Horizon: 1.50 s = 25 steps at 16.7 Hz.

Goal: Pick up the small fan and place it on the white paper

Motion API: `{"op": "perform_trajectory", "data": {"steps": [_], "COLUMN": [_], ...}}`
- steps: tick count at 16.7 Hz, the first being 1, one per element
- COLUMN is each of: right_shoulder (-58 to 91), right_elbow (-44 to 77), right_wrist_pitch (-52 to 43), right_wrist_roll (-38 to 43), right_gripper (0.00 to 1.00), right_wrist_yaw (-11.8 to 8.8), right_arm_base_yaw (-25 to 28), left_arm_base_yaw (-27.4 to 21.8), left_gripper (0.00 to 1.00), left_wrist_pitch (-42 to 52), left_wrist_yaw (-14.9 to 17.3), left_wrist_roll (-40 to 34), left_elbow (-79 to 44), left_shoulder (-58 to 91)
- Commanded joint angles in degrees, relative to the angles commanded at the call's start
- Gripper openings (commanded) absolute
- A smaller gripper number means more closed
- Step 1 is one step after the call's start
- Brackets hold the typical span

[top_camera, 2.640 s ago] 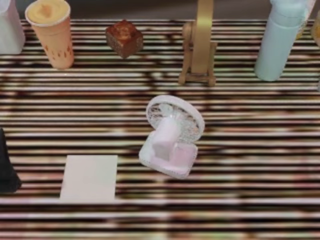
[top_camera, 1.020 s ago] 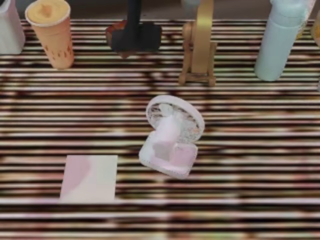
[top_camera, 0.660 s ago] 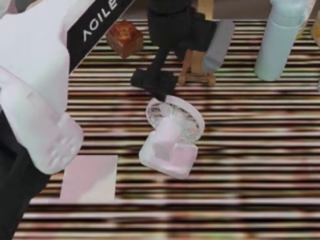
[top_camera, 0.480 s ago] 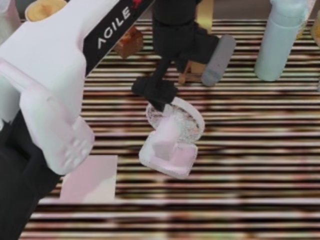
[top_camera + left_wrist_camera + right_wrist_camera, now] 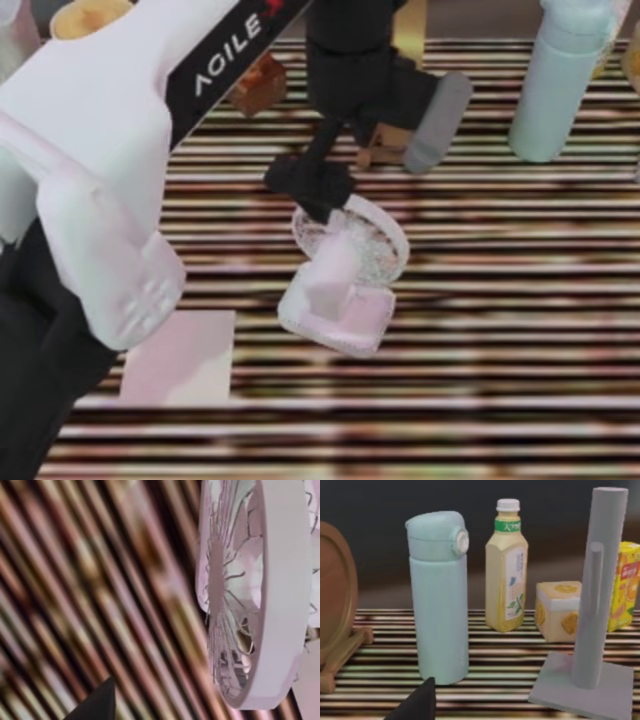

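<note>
The small fan [image 5: 343,272] stands mid-table, its round grille head toward the back and its rounded square base [image 5: 345,318] toward the front. My left gripper [image 5: 312,190] hangs open at the head's back-left rim, holding nothing. The left wrist view shows the grille [image 5: 252,590] close up, edge-on, with one dark fingertip [image 5: 97,707] beside it over the striped cloth. The white paper [image 5: 190,358] lies front left, partly hidden under my left arm. My right gripper is out of the top view; its fingertip [image 5: 417,705] shows it parked, open.
Along the back stand an orange cup [image 5: 88,16], a brown cube [image 5: 262,82], a wooden stand [image 5: 398,140] and a tall pale-blue bottle [image 5: 555,85]. The right wrist view shows that bottle [image 5: 438,600], a yellow drink bottle [image 5: 506,570], a box [image 5: 559,611] and a grey stand [image 5: 592,630].
My left arm has swung in from the back left and brought its gripper down to the fan head's rim. It has barely moved in the last half second. The fan has not moved.
</note>
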<state>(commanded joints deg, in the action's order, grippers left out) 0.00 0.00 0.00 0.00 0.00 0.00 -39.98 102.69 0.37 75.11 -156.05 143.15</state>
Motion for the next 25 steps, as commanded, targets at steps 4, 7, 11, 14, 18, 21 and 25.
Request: {"op": "perform_trajectory", "data": {"steps": [4, 7, 11, 14, 18, 21, 25], "right_shoulder": [0.0, 0.0, 0.0, 0.0, 0.0, 0.0, 0.0], "right_elbow": [0.0, 0.0, 0.0, 0.0, 0.0, 0.0, 0.0], "right_wrist_pitch": [0.0, 0.0, 0.0, 0.0, 0.0, 0.0, 0.0], "right_wrist_roll": [0.0, 0.0, 0.0, 0.0, 0.0, 0.0, 0.0], "right_gripper": [1.0, 1.0, 1.0, 1.0, 1.0, 1.0, 1.0], "right_wrist_yaw": [0.0, 0.0, 0.0, 0.0, 0.0, 0.0, 0.0], "right_arm_base_yaw": [0.0, 0.0, 0.0, 0.0, 0.0, 0.0, 0.0], "left_arm_base_yaw": [-0.08, -0.05, -0.03, -0.03, -0.03, -0.03, -0.03], "left_gripper": [1.0, 1.0, 1.0, 1.0, 0.7, 0.47, 0.17], "left_wrist_pitch": [-7.36, -13.71, -17.75, -17.75, -17.75, -17.75, -17.75], "left_wrist_yaw": [-0.08, -0.1, -0.13, -0.13, -0.13, -0.13, -0.13], "left_wrist_roll": [0.0, -0.05, -0.03, -0.03, -0.03, -0.03, -0.03], "left_elbow": [11.23, 20.99, 26.32, 26.32, 26.32, 26.32, 26.32], "left_shoulder": [-3.71, -6.82, -8.45, -8.45, -8.45, -8.45, -8.45]}}
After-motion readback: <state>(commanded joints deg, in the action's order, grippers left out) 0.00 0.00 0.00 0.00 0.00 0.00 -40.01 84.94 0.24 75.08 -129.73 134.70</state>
